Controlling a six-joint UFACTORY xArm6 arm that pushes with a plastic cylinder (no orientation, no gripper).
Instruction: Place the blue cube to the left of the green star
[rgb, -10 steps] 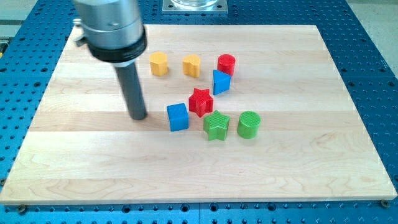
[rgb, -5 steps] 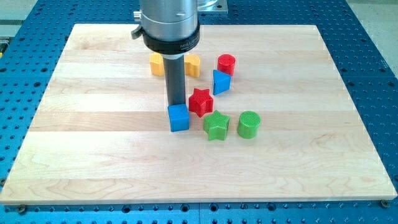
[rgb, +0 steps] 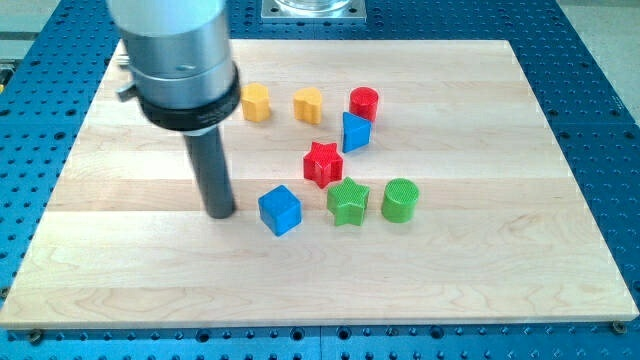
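Observation:
The blue cube (rgb: 280, 210) lies on the wooden board (rgb: 480, 270), turned at an angle, just left of the green star (rgb: 348, 202) with a small gap between them. My tip (rgb: 221, 213) rests on the board left of the blue cube, a short gap away and not touching it. The red star (rgb: 322, 163) sits just above the green star and up-right of the cube.
A green cylinder (rgb: 400, 199) stands right of the green star. A blue triangular block (rgb: 355, 131) and a red cylinder (rgb: 364, 103) lie above the red star. Two yellow blocks (rgb: 256, 102) (rgb: 308, 104) sit near the view's top.
My tip came from the left to just above the blue cube, then moved back down-left. The cube slid down a little and turned.

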